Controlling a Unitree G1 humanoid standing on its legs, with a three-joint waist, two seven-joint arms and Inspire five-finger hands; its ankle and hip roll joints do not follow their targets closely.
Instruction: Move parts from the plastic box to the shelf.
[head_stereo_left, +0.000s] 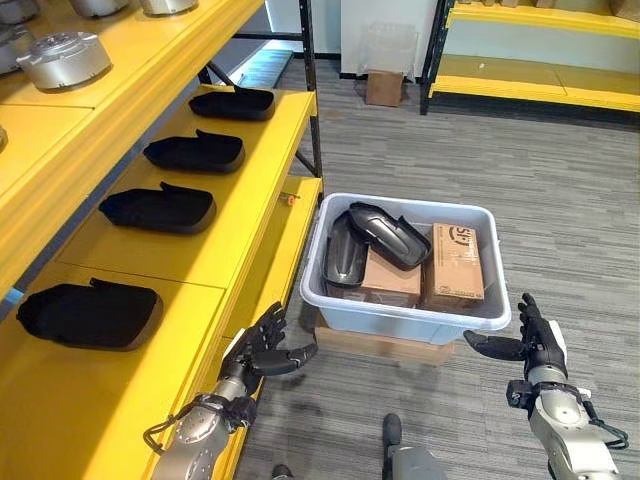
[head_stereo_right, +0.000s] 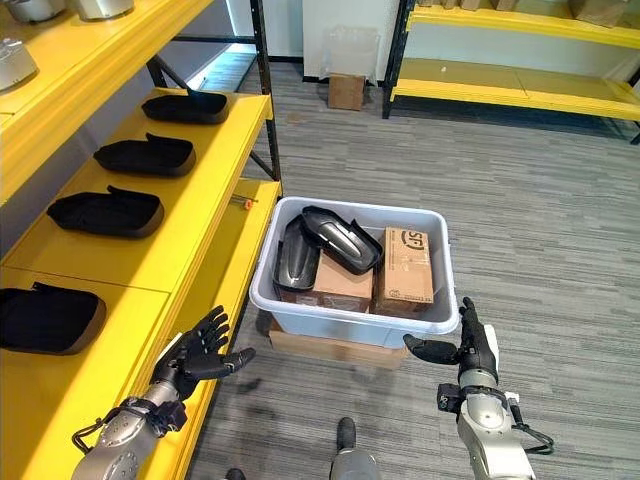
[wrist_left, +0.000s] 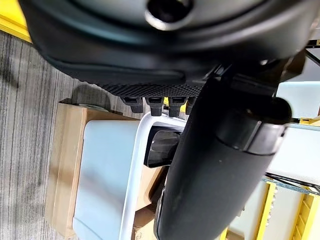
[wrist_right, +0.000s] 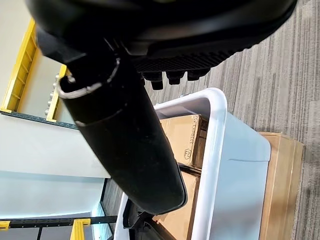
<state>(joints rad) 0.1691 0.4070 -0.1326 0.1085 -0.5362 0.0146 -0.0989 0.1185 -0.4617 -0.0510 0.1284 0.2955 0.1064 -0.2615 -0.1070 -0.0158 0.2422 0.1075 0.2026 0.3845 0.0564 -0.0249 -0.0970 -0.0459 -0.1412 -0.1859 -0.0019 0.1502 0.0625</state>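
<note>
1. Parts in question are glossy black moulded plastic shells (head_stereo_left: 375, 240), long and curved with a grey sheen. Two of them lean against each other inside the pale grey plastic box (head_stereo_left: 400, 322), lying on top of brown cardboard cartons (head_stereo_left: 455, 265).
2. That box stands on a flat cardboard slab (head_stereo_left: 385, 346) on the grey carpet, ahead of both hands and between them.
3. Four matt black shells of similar form (head_stereo_left: 160, 208) already lie in a row on the yellow shelf board (head_stereo_left: 215, 260), beyond the left hand's fingertips and to their outer side.
4. Head views take in the shelf, a silver round metal casting (head_stereo_left: 62, 58) on the upper board and a small brown carton (head_stereo_left: 384, 87) far back on the floor.
5. Wrist views show the box's rounded white rim and grey wall close up, with the slab beneath; the right wrist view shows a carton's printed side just inside the rim.
6. Left hand (head_stereo_left: 268, 350) hangs low beside the shelf edge, near the box's corner, fingers spread and released, thumb pointing towards the box, holding nothing.
7. Right hand (head_stereo_right: 470, 350) hovers at the box's opposite near corner, fingers upright and relaxed, thumb stretched towards the rim, empty and apart from it.
</note>
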